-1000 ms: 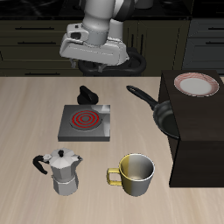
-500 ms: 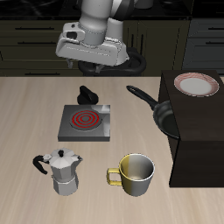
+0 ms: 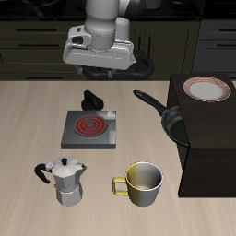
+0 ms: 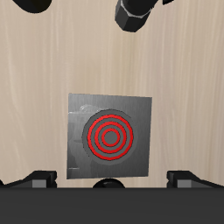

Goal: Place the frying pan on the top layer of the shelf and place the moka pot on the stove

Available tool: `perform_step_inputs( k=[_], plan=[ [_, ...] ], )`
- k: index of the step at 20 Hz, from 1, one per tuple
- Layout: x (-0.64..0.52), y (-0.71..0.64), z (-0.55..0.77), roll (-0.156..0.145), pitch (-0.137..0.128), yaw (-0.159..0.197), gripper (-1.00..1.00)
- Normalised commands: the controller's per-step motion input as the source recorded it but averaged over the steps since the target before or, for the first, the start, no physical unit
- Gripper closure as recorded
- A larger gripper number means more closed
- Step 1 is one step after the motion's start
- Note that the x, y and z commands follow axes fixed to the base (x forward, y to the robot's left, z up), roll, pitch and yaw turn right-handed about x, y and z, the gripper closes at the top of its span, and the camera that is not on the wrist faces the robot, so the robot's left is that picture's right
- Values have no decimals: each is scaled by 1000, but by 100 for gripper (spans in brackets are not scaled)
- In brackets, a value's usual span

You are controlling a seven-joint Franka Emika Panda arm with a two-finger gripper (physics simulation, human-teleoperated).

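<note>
The black frying pan (image 3: 171, 120) lies on the table against the dark shelf (image 3: 210, 152), its long handle (image 3: 146, 98) pointing back toward the stove. Near the table's front edge stands the silver moka pot (image 3: 65, 181). The grey stove (image 3: 90, 130) (image 4: 109, 136) shows its red coil, with a black knob (image 3: 91, 99) at its back edge. My gripper (image 3: 101, 74) (image 4: 114, 180) hangs high over the stove's back edge. It is open and empty, with its fingers (image 4: 39, 180) spread wide apart.
A pink-rimmed white plate (image 3: 206, 88) takes up part of the shelf's flat top. A yellowish metal mug (image 3: 141, 182) stands beside the moka pot near the front edge. Two dark shapes (image 4: 136, 12) at the wrist view's edge are too cropped to name.
The gripper has shifted only slightly above the stove and stays open. Pan, moka pot, mug and plate have not moved.
</note>
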Motion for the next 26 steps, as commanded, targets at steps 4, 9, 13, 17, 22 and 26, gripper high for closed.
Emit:
perform_step_inputs(
  k=[4, 9, 13, 17, 22, 26],
  plan=[
    [100, 98, 57, 110, 22, 10, -100],
    [233, -180, 158, 97, 12, -41, -100],
    [302, -241, 70, -38, -1, -40, -100],
    [207, -116, 30, -36, -5, -49, -100],
    [233, -2, 129, -18, -9, -16, -100],
    [153, 95, 100, -22, -6, 13, -100]
  ],
)
